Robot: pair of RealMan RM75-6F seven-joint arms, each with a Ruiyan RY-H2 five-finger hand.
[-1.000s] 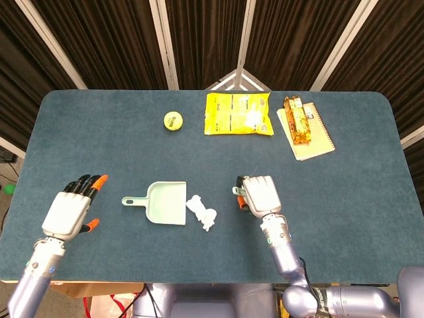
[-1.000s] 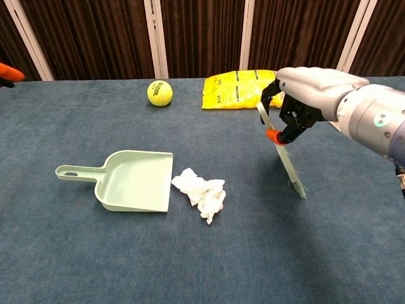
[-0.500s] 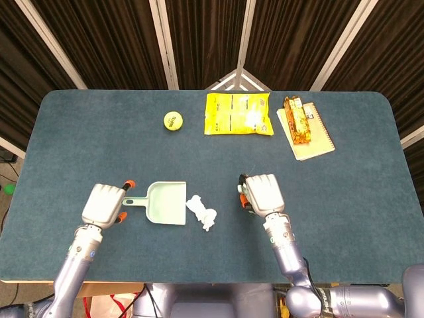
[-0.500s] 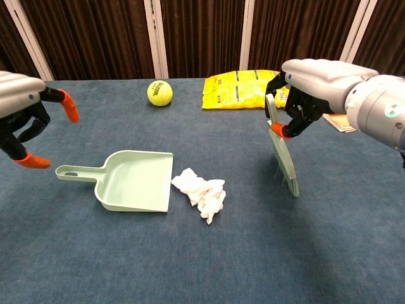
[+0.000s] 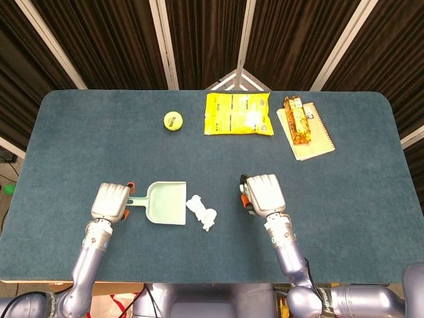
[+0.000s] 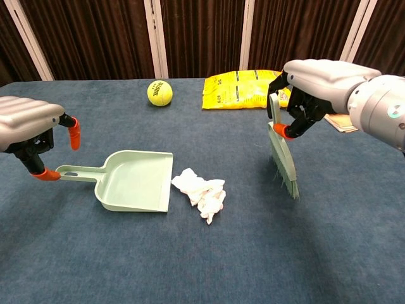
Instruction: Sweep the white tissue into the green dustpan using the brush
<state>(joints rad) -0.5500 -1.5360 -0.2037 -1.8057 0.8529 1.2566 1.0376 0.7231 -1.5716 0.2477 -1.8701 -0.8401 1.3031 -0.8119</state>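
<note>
Right hand: the right hand (image 6: 310,85) grips the handle of the brush (image 6: 283,155), bristles hanging downward, above the cloth and to the right of the tissue.
Left hand: the left hand (image 6: 28,126) hovers at the handle end of the green dustpan (image 6: 136,180), fingers parted around it; no firm grasp is visible, and contact cannot be confirmed.
Task object: the white tissue (image 6: 201,190) lies crumpled on the table (image 5: 79,132), just beside the open mouth of the dustpan, between pan and brush.
Step in hand (judged): steadying the pan before the sweep.
Technique (judged): close the left hand on the handle and press the pan lip flat to the cloth; lower the bristles to the surface on the far side of the tissue, then draw them leftward in one low stroke so the wad slides rather than rolls over the lip.
Materials: dustpan of smooth pale-green plastic, scoop-shaped with a slim handle; brush flat and narrow, of matching colour; tissue soft, light, irregular; table covered in matte blue felt-like fabric.
Surroundings: a tennis ball (image 5: 173,120) and a yellow packet (image 5: 238,113) lie well apart at the far edge.
</note>
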